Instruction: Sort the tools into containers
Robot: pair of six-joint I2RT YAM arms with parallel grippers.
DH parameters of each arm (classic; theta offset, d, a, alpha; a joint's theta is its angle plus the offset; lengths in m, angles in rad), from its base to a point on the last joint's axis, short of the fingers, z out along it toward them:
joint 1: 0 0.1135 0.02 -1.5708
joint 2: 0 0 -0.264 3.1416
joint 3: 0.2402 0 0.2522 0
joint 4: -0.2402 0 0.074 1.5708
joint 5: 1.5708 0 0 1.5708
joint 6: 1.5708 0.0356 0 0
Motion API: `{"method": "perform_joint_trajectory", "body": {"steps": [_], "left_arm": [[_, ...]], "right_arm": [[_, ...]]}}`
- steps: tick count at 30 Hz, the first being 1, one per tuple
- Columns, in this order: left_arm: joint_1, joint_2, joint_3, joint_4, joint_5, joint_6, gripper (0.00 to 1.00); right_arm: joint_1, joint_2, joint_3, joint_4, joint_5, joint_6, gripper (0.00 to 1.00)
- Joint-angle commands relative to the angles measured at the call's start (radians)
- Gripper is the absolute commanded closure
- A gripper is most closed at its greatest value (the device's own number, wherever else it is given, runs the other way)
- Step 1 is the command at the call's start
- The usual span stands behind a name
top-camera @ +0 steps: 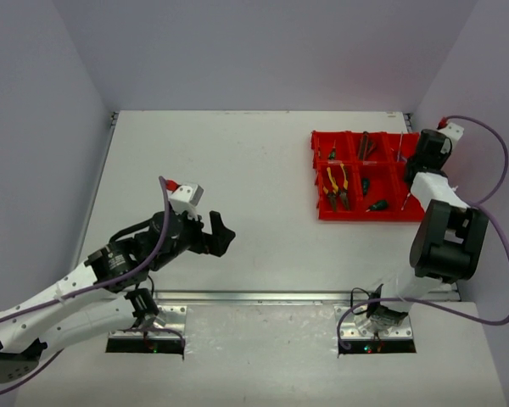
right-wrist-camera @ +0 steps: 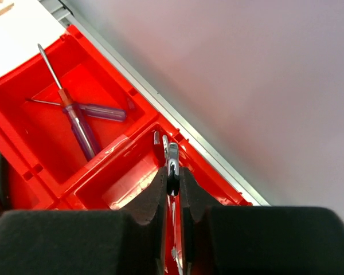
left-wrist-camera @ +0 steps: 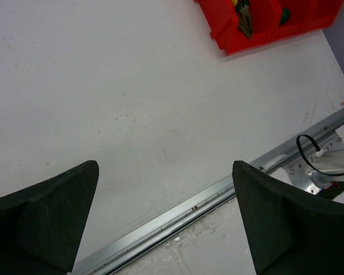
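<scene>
White table (top-camera: 237,153) carried the red bin tray (top-camera: 348,215) at 2 o'clock. Our right gripper (right-wrist-camera: 172,172) pinched a silver wrench (right-wrist-camera: 172,154) over its 3 o'clock compartment; we judged release next. Left gripper (top-camera: 219,235) gaped, empty.

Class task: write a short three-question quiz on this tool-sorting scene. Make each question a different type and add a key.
1. True or false: the left gripper holds a tool.
2. In the right wrist view, what lies in the bin compartment beside the right gripper? A) two crossed screwdrivers B) a hammer C) nothing
3. Short answer: which gripper is over the bin?

Key
1. False: it is open, over the table.
2. A.
3. The right gripper, shut on a silver tool.
</scene>
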Motion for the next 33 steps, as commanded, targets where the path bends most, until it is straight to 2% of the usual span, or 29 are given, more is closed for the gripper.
{"method": "perform_joint_trajectory", "body": {"steps": [1, 2, 8, 15, 17, 19, 21, 24, 27, 30, 32, 33], "left_arm": [[-0.009, 0.011, 0.006, 0.036, -0.015, -0.001, 0.00], [-0.009, 0.018, 0.008, 0.032, -0.021, -0.003, 0.00], [-0.009, 0.031, 0.013, 0.021, -0.040, -0.009, 0.00], [-0.009, 0.004, 0.016, 0.014, -0.061, -0.016, 0.00], [-0.009, -0.006, 0.018, 0.008, -0.079, -0.027, 0.00], [-0.009, -0.007, 0.028, -0.013, -0.134, -0.061, 0.00], [-0.009, 0.007, 0.048, -0.073, -0.256, -0.112, 0.00], [-0.007, 0.066, 0.118, -0.226, -0.469, -0.252, 0.00], [-0.006, 0.145, 0.208, -0.325, -0.575, -0.332, 0.00], [0.069, 0.191, 0.241, -0.268, -0.582, -0.262, 0.00], [0.222, 0.220, 0.261, -0.170, -0.452, -0.152, 0.00], [0.342, 0.226, 0.256, -0.113, -0.330, -0.102, 0.00]], "right_arm": [[-0.007, 0.013, 0.014, 0.088, 0.009, 0.005, 0.58], [-0.007, 0.020, 0.025, 0.067, 0.011, 0.012, 0.48], [-0.007, 0.045, 0.102, -0.063, -0.017, 0.073, 0.25], [0.002, -0.006, 0.172, -0.237, -0.105, 0.131, 0.17], [0.028, -0.045, 0.201, -0.318, -0.145, 0.153, 0.09], [0.070, -0.074, 0.234, -0.380, -0.188, 0.152, 0.02], [0.106, -0.123, 0.237, -0.463, -0.231, 0.149, 0.01], [0.170, -0.268, 0.149, -0.485, -0.366, 0.132, 0.01], [0.217, -0.397, 0.032, -0.496, -0.498, 0.087, 0.01], [0.262, -0.576, -0.045, -0.576, -0.513, 0.070, 0.01], [0.271, -0.690, -0.081, -0.616, -0.554, 0.051, 0.01], [0.271, -0.737, -0.090, -0.633, -0.571, 0.041, 0.01]]}}
